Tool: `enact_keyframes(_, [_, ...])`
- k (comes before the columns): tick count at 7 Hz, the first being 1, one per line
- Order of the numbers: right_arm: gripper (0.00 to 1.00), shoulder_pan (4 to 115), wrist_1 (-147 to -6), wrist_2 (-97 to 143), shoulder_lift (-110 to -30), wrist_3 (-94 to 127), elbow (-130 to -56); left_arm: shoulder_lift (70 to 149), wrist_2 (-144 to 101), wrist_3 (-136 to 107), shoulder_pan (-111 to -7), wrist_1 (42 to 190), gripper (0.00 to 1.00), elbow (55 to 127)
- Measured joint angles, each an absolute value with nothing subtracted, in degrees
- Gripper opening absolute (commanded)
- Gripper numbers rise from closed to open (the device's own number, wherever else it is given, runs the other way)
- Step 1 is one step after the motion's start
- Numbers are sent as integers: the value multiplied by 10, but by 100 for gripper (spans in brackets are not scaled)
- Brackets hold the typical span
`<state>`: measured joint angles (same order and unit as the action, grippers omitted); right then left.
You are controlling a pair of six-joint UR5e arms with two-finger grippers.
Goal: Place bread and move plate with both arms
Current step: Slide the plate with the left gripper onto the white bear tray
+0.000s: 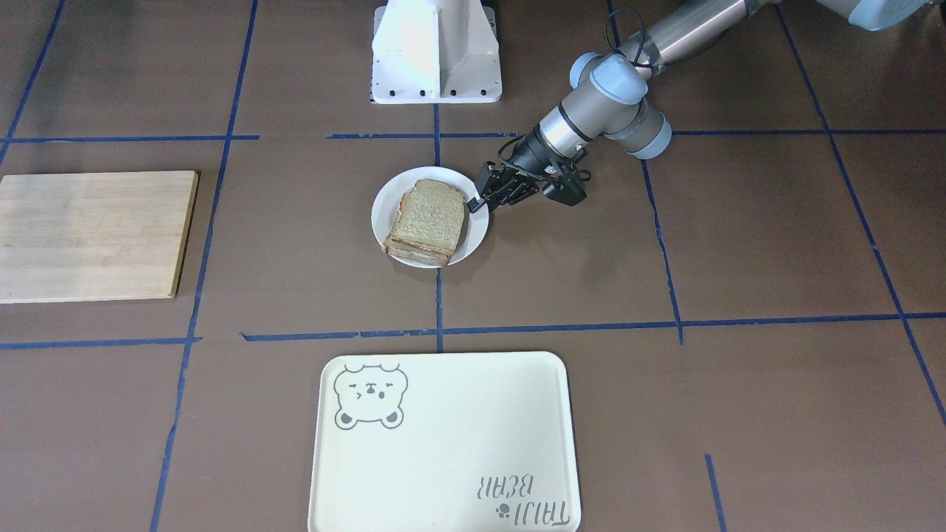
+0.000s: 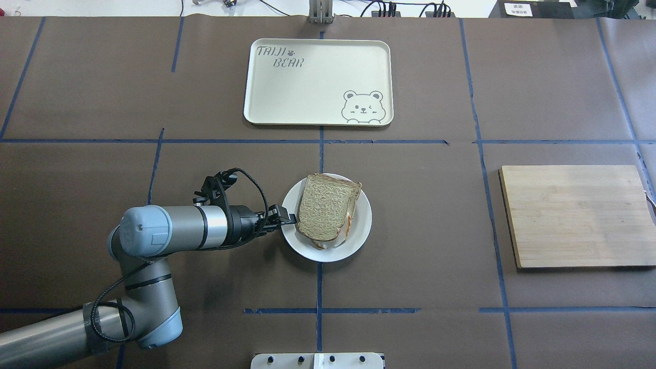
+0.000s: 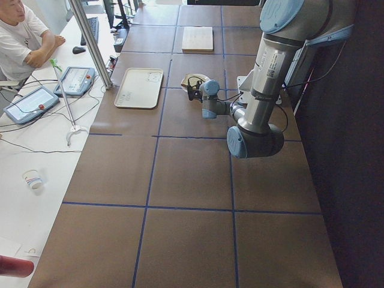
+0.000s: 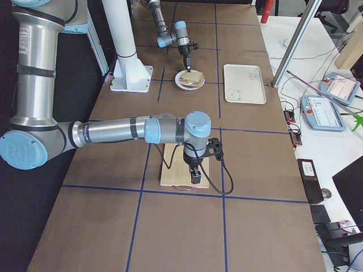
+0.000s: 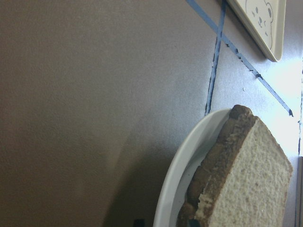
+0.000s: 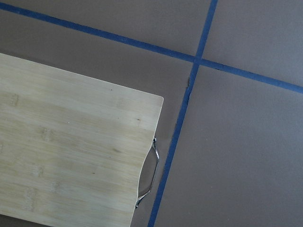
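The left gripper (image 2: 288, 219) lies low and tilted, its tips at the near rim of the plate (image 2: 359, 236). Whether they are clamped on that rim or merely touching it I cannot tell. The bread (image 2: 323, 207) sits just beyond the tips, on top of the stack on the plate, with its long axis across the gripper's line of reach. The right gripper (image 4: 194, 173) hangs well apart over the cutting board (image 4: 170, 167), its jaws unreadable. The left arm is much the nearer.
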<state>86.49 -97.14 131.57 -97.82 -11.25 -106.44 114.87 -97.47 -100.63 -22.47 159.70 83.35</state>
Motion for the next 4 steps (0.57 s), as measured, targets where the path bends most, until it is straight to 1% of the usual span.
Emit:
enact_keyframes(1, [100,865,-972,1316,-978,-112,-1064,1151,-975,-1006,-224,1597,13,830])
enact_keyframes(2, [100,865,-971,1316,-978,-112,-1064,1152,-975,-1006,-224,1597,2,829])
enact_keyframes(4, [100,865,-971,1316,-978,-112,-1064,1154,-975,-1007,-226,1604,0,832])
